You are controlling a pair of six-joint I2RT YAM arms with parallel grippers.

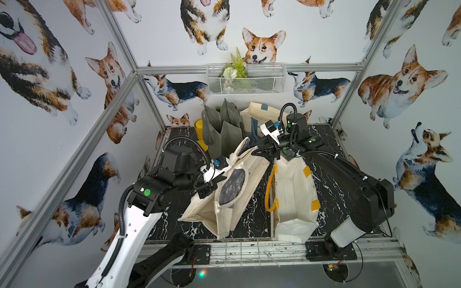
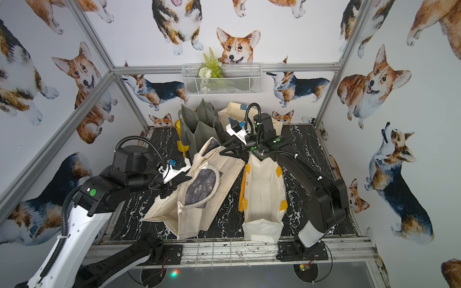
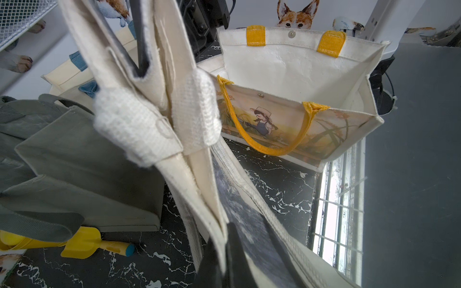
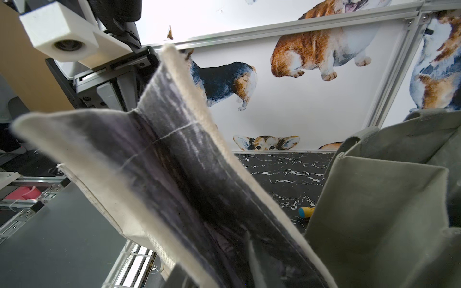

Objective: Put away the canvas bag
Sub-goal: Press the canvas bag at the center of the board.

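Nearest the arm bases, on the black marbled counter (image 1: 257,219), the canvas bag (image 1: 232,184) leans half-collapsed around 7 o'clock, its dark print facing up. The left claw (image 1: 215,183) is clamped on the bag's 9 o'clock edge. The right claw (image 1: 254,150) is closing on the bag's raised corner at 12 o'clock. Just beside the bag, at 4 o'clock, an open white tote (image 1: 291,192) with yellow handles stands upright. Farther back, at 11 o'clock, stand grey felt bags (image 1: 224,129), with a yellow toy shovel (image 3: 84,245) lying beside them. A wire basket (image 1: 249,82) hangs on the back wall.
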